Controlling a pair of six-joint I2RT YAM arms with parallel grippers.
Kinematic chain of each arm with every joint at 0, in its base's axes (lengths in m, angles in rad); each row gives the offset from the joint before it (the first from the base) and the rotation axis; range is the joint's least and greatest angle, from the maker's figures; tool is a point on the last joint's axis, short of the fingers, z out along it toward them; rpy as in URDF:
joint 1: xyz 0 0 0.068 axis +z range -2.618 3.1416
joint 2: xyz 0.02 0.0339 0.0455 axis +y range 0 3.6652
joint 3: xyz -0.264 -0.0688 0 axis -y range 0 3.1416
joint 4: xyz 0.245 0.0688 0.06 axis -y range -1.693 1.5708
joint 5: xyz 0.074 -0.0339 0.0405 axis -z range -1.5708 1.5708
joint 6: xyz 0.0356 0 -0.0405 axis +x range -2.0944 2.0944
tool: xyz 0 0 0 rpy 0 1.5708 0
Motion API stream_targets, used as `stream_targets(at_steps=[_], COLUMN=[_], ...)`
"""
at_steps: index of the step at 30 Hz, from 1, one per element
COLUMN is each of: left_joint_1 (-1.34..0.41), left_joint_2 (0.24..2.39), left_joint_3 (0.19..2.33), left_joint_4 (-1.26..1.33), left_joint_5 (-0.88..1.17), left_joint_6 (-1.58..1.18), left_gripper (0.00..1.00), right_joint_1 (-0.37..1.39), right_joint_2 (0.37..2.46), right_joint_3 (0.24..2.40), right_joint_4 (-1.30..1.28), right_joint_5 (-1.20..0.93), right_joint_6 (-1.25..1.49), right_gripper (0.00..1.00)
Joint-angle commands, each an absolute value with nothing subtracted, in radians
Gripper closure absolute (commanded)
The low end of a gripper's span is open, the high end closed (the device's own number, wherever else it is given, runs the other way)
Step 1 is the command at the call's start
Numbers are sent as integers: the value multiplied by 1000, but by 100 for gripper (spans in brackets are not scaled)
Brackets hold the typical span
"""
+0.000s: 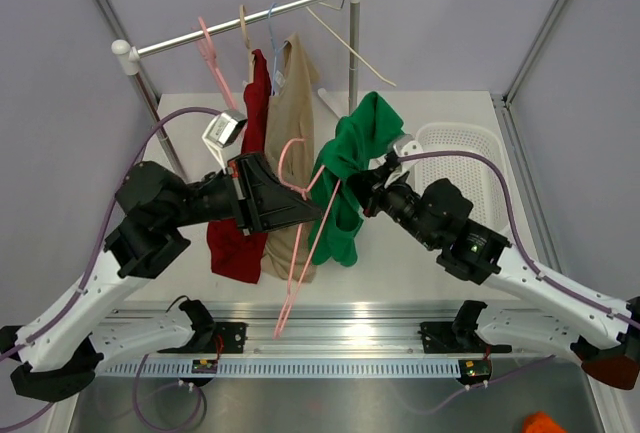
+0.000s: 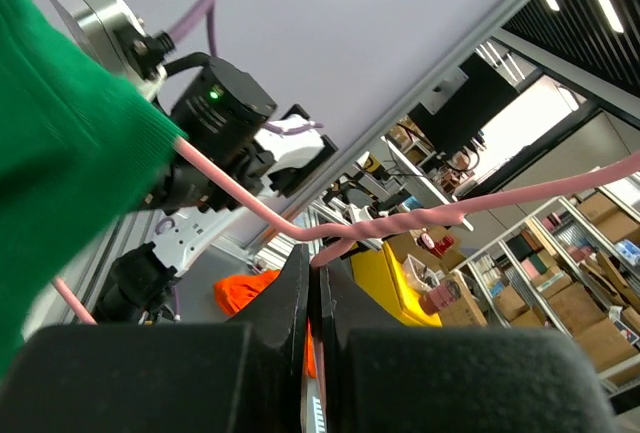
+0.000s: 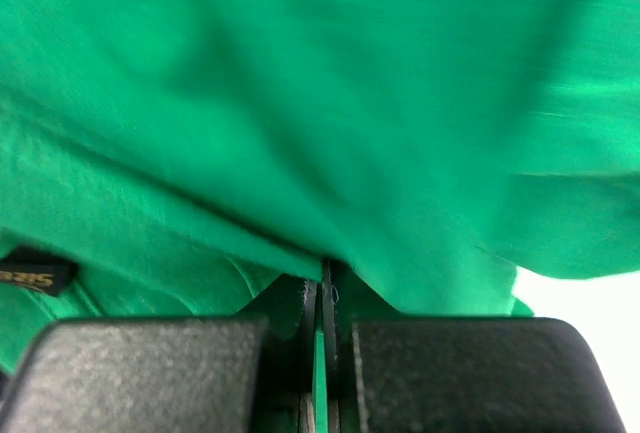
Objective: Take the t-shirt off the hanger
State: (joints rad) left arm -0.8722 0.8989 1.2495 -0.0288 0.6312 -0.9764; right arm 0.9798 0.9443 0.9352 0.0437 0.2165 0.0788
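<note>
1. Fingers (image 2: pixel 290 298) of the left gripper (image 2: pixel 318 259) are pressed together on the pink wire hanger (image 2: pixel 400 223). They pinch the wire at their tips, just beside its twisted neck.
2. On the right gripper (image 3: pixel 324 291), the fingers are likewise closed, on a fold of the green t-shirt (image 1: pixel 362 143). The right wrist view shows a thin strip of green cloth caught between the pads.
3. Bunched and off the rail (image 1: pixel 240 29), the green t-shirt hangs in the air above the table (image 1: pixel 420 253), between the two grippers and the rack's right post.
4. In the left wrist view, one arm of the pink wire hanger runs into the green cloth, so the shirt is still partly on it.
5. From above, the hanger is tilted: its hook points toward the rail and its long wires slant down toward the near edge of the table.
6. A red garment (image 1: pixel 240 243) and a tan garment (image 1: pixel 292 118) hang side by side from the rail, behind the left gripper.
7. A bare pink hanger (image 1: pixel 208 51) hangs left of them, and a bare cream hanger (image 1: pixel 352 50) slants down from the rail's right end.
8. A white basket (image 1: pixel 462 141) sits on the table, right of the shirt and behind the right arm.
9. A small dark label (image 3: pixel 32 275) shows on the green cloth at the left of the right wrist view; its lettering is too blurred to read.
</note>
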Motion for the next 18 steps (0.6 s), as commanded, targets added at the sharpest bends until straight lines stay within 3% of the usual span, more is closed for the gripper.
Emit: stream_targets(at_steps=[1, 5, 11, 18], left_joint_1=[-879, -879, -879, -879], left_joint_2=[807, 779, 720, 673], left_joint_3=[1279, 1295, 1318, 1312], left_joint_4=[-55, -196, -397, -472], left_joint_5=[707, 755, 784, 776], left_joint_6=[-945, -873, -767, -703], left_gripper=[100, 100, 100, 100], right_joint_1=[963, 936, 879, 809], right_joint_2=[887, 848, 810, 997], right_joint_3=[928, 992, 1132, 1478], right_joint_4=[143, 72, 71, 93], right_joint_5=[391, 593, 672, 707], right_joint_6=[58, 31, -66, -269], right_gripper=[100, 100, 100, 100])
